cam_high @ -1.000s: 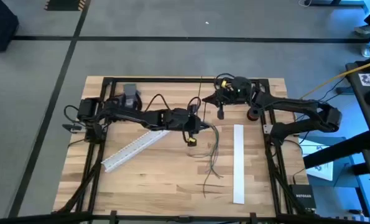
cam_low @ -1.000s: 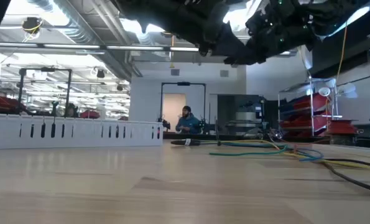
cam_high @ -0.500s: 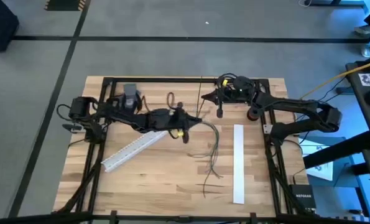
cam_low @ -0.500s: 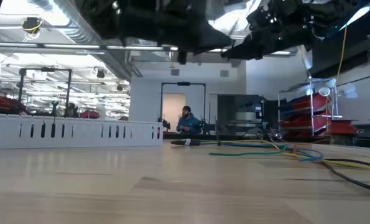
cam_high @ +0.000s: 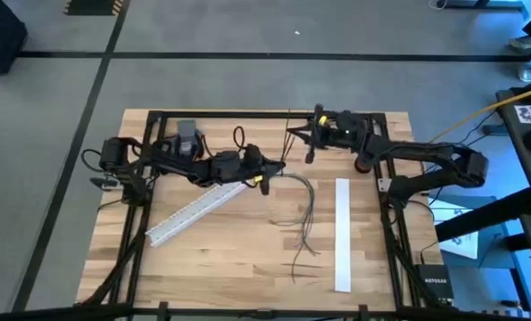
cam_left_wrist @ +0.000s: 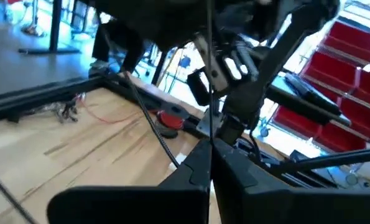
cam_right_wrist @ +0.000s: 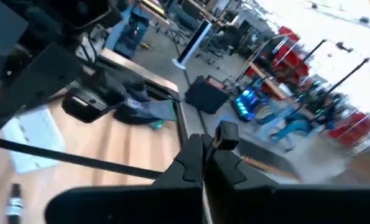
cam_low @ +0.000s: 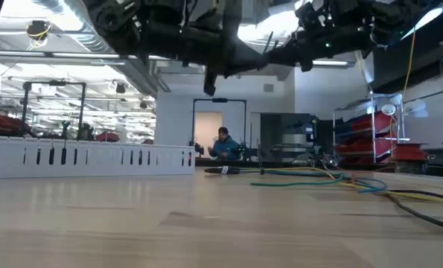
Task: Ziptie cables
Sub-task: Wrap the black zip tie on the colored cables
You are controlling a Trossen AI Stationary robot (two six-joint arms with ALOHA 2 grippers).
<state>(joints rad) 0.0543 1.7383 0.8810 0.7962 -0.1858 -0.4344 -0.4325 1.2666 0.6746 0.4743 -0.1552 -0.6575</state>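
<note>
On the left of the wooden table [cam_high: 211, 259], a long white slotted strip [cam_high: 194, 211] is lying at a slant, its upper end running under the left arm. The left gripper [cam_high: 267, 173] is hanging near the table's middle toward the far edge, raised above the wood. In its wrist view its two dark fingers [cam_left_wrist: 194, 171] are sitting pressed together with a thin dark strand [cam_left_wrist: 208, 93] running straight up out of the seam between them, so it is pinching that strand.

Just to its right the cables [cam_high: 305, 214] are lying on the wood: several very thin, long, dark wires, loosely bunched near the top and fanning apart toward the near edge, some bending sideways at their ends. From the low view they are showing as green, blue and yellow lines [cam_low: 318, 179] trailing flat across the table.

Farther right, a second white strip [cam_high: 341, 234] is lying straight, beside the cables but apart from them. The right gripper [cam_high: 308, 143] is hovering at the far edge, above the table and pointing toward the left gripper; its fingers [cam_right_wrist: 194, 158] are closed together, and a thin dark line is crossing just in front of them.
</note>
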